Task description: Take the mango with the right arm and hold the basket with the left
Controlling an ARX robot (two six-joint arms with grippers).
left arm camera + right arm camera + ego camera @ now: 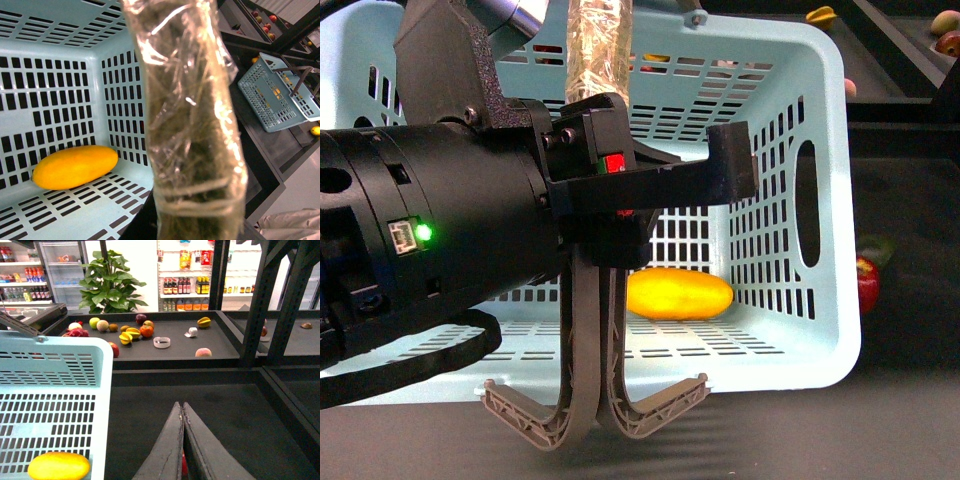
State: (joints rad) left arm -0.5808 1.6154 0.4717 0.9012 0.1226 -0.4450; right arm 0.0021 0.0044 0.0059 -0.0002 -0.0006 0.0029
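- Mango point(678, 294) lies on its side on the slotted floor of the basket point(838, 300), at the foot of the wall facing the bench's near edge. Nothing grips it.
- The aqua basket stands upright on the dark bench point(905, 425), open side up.
- The left gripper point(650, 180), on the bulky black arm with the green light point(423, 234), hangs over the basket's near side.
- Two grey-brown handles point(588, 340) run side by side down from under that gripper and curl apart toward the near edge. I cannot tell whether its jaws are wide, narrow or clamped on them.
- Something wrapped in clear film fills the middle of the left wrist view, with the mango beyond it.
- The right gripper point(182, 407) has its fingers pressed flat together with nothing at the tips. It is above bare bench beside the basket, on the side of the right edge, pointing at the far edge.
- A red apple point(866, 285) lies on the bench just beside the basket's right wall.
- Beyond the far edge, a raised tray holds loose fruit, among them a star fruit point(204, 321) and a peach point(203, 352).
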